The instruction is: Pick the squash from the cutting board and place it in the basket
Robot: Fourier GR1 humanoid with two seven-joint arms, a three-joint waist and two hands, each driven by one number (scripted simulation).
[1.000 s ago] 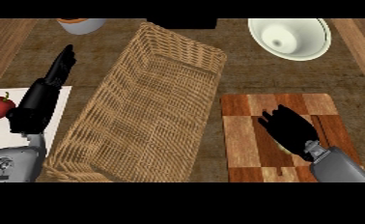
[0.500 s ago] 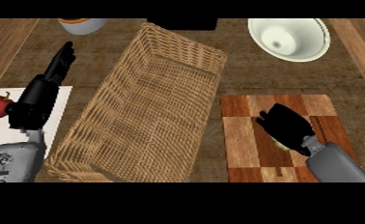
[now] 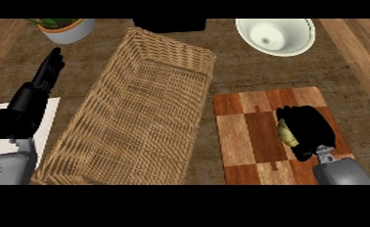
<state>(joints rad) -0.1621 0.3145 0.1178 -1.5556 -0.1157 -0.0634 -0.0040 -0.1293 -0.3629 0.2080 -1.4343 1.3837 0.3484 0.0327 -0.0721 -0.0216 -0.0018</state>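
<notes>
**Squash gripped on the cutting board**

On the cutting board (image 3: pixel 249 133), at the right of the counter: the right hand (image 3: pixel 309 128), fingers curled round the yellow squash (image 3: pixel 286 134), only a sliver of it showing at the hand's left edge. Just beside the board, to its left, the long wicker basket (image 3: pixel 133 118). At the far left edge, the left hand (image 3: pixel 39 86), open, fingers straight and pointing up. Beyond the board, a white bowl (image 3: pixel 276 35); near the top left corner, a potted plant (image 3: pixel 65 28).

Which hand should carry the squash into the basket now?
Right. The right hand is curled over the yellow squash on the wooden cutting board; the left hand rests open beyond the wicker basket.
</notes>
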